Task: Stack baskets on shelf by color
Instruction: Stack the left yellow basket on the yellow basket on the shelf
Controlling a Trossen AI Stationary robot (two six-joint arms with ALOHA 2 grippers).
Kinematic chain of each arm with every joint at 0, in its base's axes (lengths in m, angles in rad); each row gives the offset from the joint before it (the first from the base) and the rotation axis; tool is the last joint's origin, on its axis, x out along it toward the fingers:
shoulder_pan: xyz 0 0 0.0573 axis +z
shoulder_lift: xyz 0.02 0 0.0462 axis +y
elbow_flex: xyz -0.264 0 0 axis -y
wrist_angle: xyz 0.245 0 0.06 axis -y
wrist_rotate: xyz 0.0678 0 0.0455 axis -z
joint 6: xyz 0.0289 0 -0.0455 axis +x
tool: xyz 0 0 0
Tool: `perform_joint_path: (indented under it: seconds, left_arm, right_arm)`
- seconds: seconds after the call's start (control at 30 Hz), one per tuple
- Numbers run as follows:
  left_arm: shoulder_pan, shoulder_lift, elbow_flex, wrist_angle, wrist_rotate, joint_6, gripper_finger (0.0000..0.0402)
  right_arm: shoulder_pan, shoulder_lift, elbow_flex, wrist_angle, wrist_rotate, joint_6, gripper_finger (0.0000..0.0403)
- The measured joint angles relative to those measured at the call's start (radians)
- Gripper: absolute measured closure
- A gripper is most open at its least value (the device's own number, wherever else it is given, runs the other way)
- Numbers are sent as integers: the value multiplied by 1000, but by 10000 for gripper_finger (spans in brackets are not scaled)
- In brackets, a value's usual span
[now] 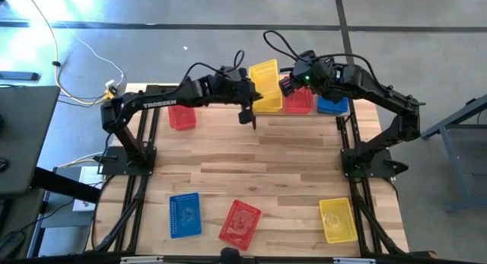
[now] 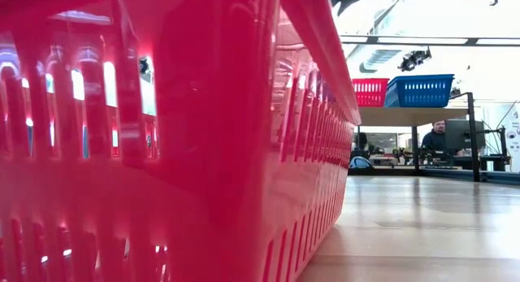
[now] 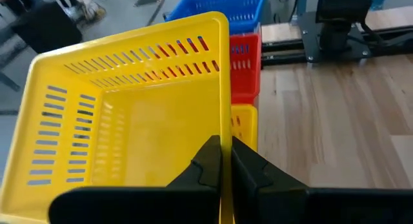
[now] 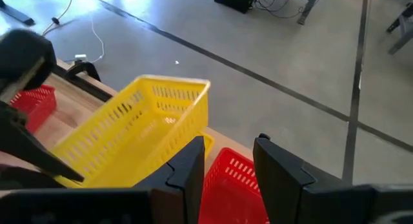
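Observation:
A yellow basket (image 1: pixel 265 81) hangs tilted in my left gripper (image 1: pixel 252 106) over the shelf's left end, above another yellow basket (image 3: pixel 244 124). Beside it on the shelf (image 2: pixel 406 116) stand a red basket (image 1: pixel 299 102) and a blue basket (image 1: pixel 332 105). My right gripper (image 1: pixel 290 85) hovers open over the red basket (image 4: pixel 229 185), touching nothing. Another red basket (image 1: pixel 182 116) lies on the tabletop at far left. My left gripper (image 3: pixel 226 167) pinches the held yellow basket's wall on the table's near side (image 3: pixel 226 130), one finger inside and one outside. The fingers come from the table's left. The basket is lifted and tilted above the lower yellow basket.
Near the table's front edge lie a blue basket (image 1: pixel 185 214), a red basket (image 1: pixel 240 222) and a yellow basket (image 1: pixel 338 220). The red one fills the low view (image 2: pixel 162 152). Bare wood spans the table's middle (image 1: pixel 251 154). A person sits in the room behind (image 2: pixel 437 137).

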Motion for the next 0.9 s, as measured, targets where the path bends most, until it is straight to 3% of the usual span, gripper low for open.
perform_joint_path:
  seconds: [0.9]
  left_arm:
    - [0,30,0,-18,13,13,401]
  right_arm:
    - [0,0,0,-7,16,1,284]
